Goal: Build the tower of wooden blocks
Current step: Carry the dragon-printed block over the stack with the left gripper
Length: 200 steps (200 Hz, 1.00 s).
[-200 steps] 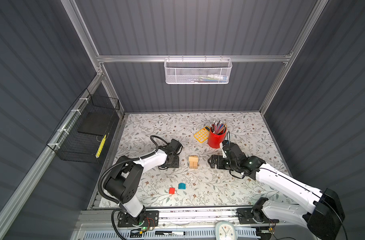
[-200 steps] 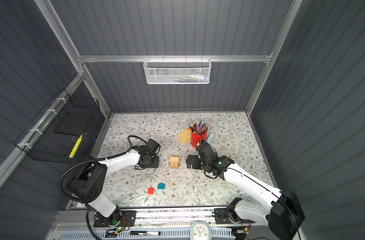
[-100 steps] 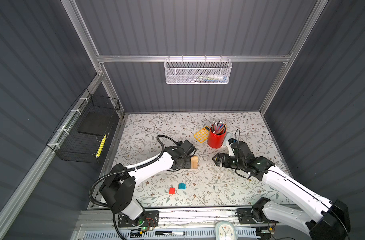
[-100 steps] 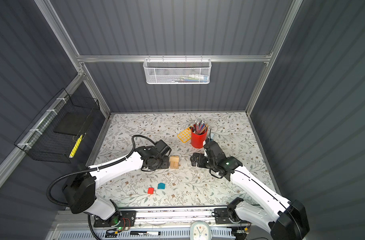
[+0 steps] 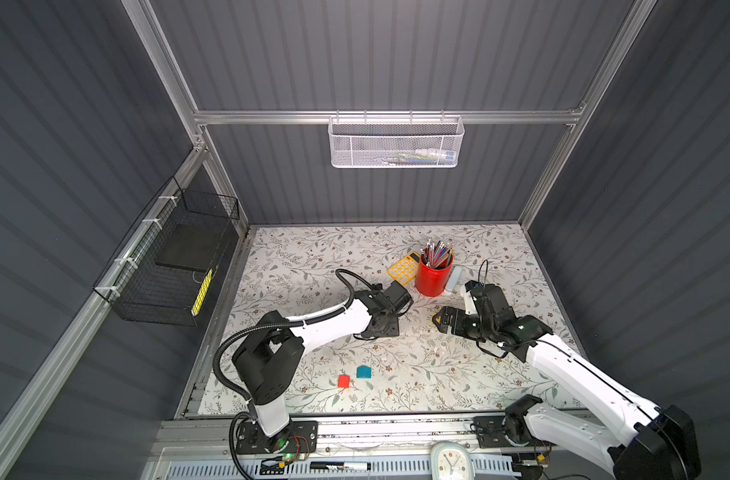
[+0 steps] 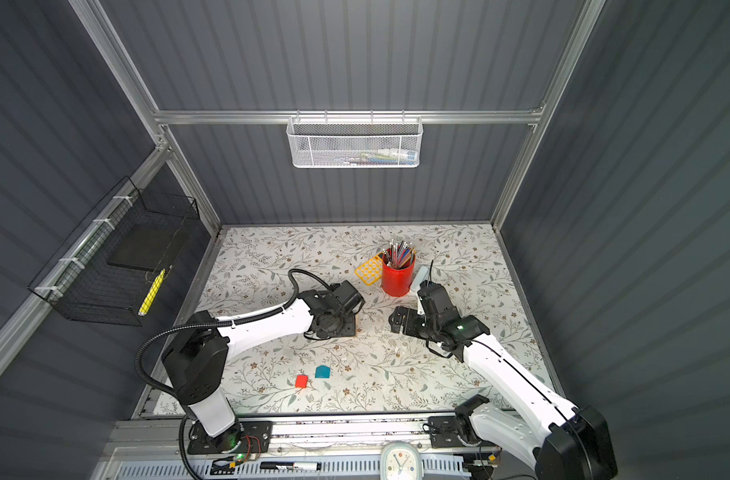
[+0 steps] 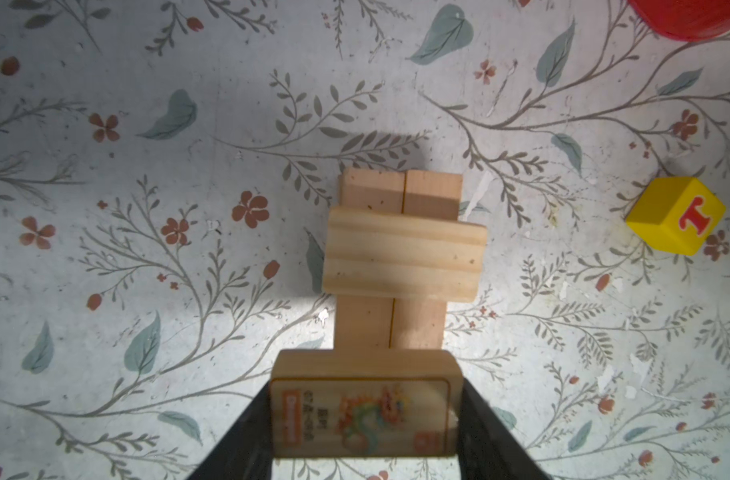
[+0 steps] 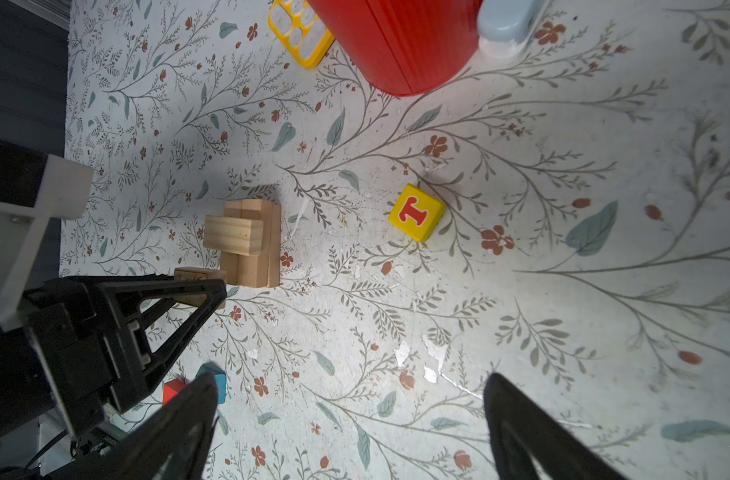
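left gripper [image 7: 365, 399] clamping printed plank [image 7: 363, 415] at tower [image 7: 403, 253] end, right gripper [image 8: 351, 380] wide, yellow cube [image 8: 416, 212] ahead

- In both top views your left arm [image 5: 338, 322] covers the wood block tower [image 6: 358, 328]. Only a tan sliver shows past the wrist in a top view.
- In the left wrist view, the printed label on the plank [image 7: 365, 415] in your left gripper [image 7: 365, 390] is too blurred to read.
- The red pencil cup [image 8: 396, 41] and yellow calculator [image 8: 299, 33] run off the edge of the right wrist view.
- In that view, a finger [image 8: 180, 415] of your right gripper [image 8: 350, 376] partly hides the red cube [image 8: 172, 390] and teal block [image 8: 221, 380].
- You cannot make out what lies in the white mesh basket [image 5: 394, 143].
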{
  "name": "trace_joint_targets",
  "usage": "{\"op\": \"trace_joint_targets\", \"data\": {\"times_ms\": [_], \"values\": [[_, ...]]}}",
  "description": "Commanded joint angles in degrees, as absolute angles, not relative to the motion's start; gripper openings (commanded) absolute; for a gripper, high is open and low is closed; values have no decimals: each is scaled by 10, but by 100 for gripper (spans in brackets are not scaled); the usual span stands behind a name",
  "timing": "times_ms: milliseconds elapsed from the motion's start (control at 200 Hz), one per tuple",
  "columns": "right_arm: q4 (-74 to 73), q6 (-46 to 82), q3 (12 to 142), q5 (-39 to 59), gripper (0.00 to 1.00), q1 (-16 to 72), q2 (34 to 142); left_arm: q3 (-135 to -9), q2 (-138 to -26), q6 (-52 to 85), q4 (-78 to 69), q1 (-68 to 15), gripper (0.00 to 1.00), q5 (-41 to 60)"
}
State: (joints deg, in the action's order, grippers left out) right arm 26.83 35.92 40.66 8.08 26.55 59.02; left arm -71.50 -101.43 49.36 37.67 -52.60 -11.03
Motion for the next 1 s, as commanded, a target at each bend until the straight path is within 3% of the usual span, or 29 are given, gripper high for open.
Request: {"op": "trace_joint_targets", "data": {"times_ms": [0,996], "values": [[260,356,400,92,99,259,588,-735,-1028,493,382,-530,41,-130],[259,358,391,100,99,243,582,-781,-1091,456,382,-535,50,-120]]}}
